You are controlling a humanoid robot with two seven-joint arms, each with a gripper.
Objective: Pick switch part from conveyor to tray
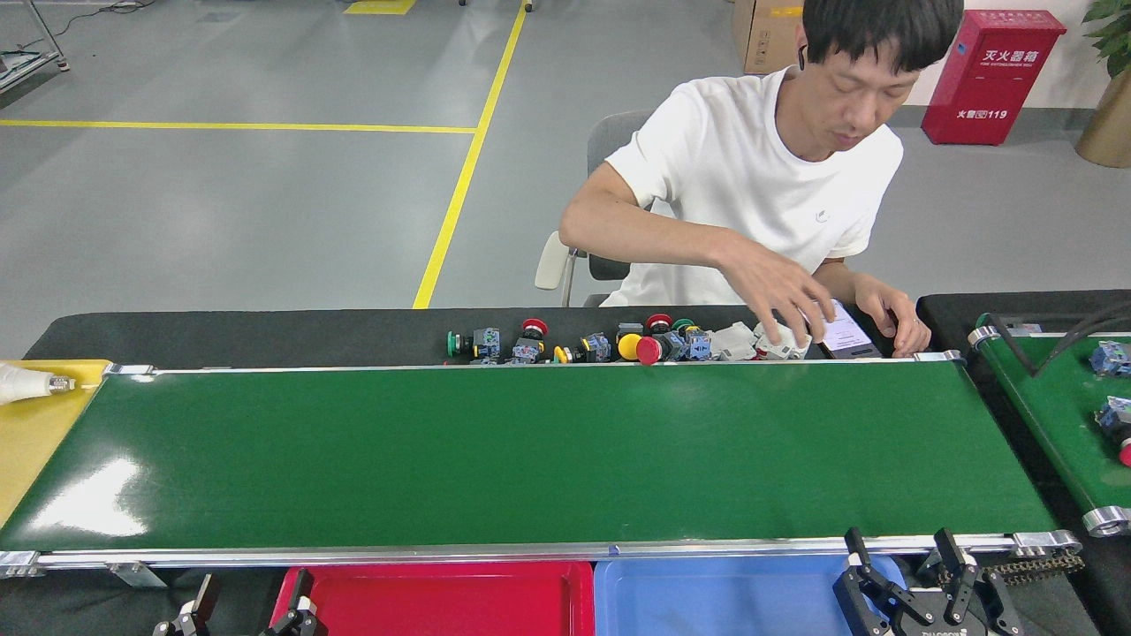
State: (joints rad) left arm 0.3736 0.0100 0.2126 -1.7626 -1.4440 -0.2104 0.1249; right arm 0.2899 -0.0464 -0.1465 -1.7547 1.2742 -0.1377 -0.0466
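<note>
Our right gripper point(906, 558) and left gripper point(252, 594) both hang spread and empty below the bare conveyor point(530, 450) while a person's hand point(782, 291) touches switch parts point(654, 344) behind it.

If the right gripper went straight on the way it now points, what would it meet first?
Probably the near silver rail of the conveyor, just ahead of the open right gripper above the blue tray; depth is unclear.

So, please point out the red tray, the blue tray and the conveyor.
red tray point(459, 605), head view, bare floor of the tray.
blue tray point(707, 601), head view, bare floor.
conveyor point(530, 459), head view, middle of the green belt.
</note>
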